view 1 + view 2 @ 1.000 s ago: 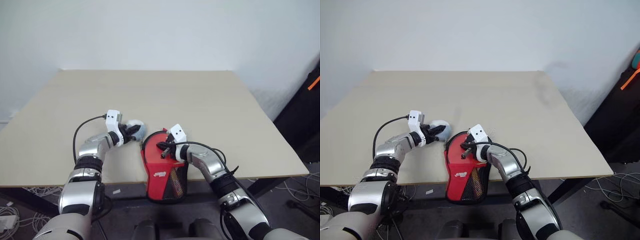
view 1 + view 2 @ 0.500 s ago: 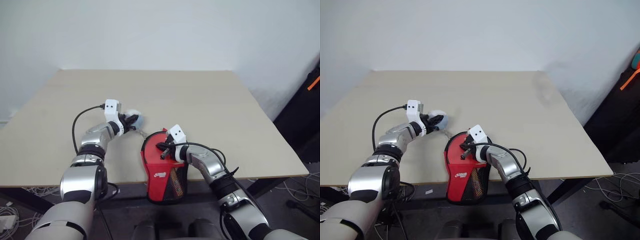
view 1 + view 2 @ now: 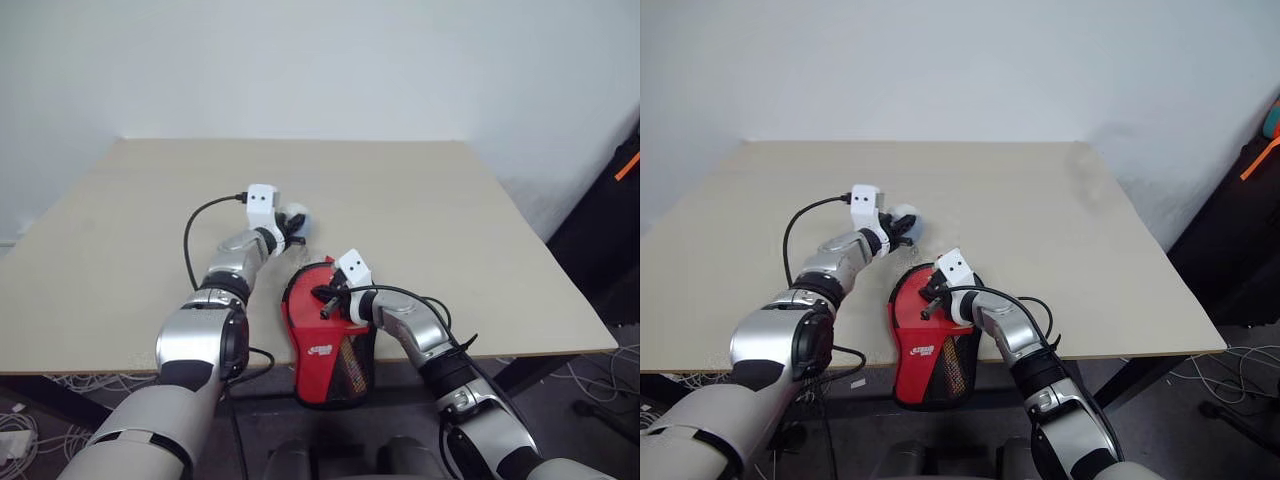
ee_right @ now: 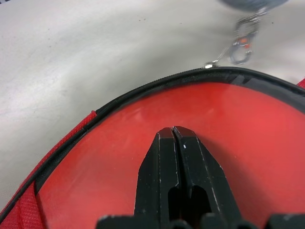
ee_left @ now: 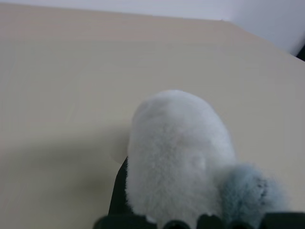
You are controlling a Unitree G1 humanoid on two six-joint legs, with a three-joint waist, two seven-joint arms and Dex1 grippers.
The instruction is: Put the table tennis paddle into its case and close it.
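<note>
In the left eye view, one red, black-trimmed case [image 3: 325, 335] is being seen at lower centre, hanging over the front edge of one smooth beige table [image 3: 420, 200], while the left gripper [image 3: 289, 227] is being kept closed on one fluffy white pom-pom [image 3: 296, 219] just above it. In the left wrist view, that soft, rounded pom-pom is hiding the fingers. In the right wrist view, the right gripper [image 4: 173, 132], fingers pressed together and empty, is being held against the case's glossy clear window, through which red is showing; the case's sides and bottom are cut off, and one metal clasp [image 4: 240, 46] is lying blurred at upper right.

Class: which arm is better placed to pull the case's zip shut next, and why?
Left. The left gripper grips the fluffy pompom, which a metal clasp seems to link to the case edge. The right gripper is shut, pressing on the case's clear window, probably steadying it.
</note>
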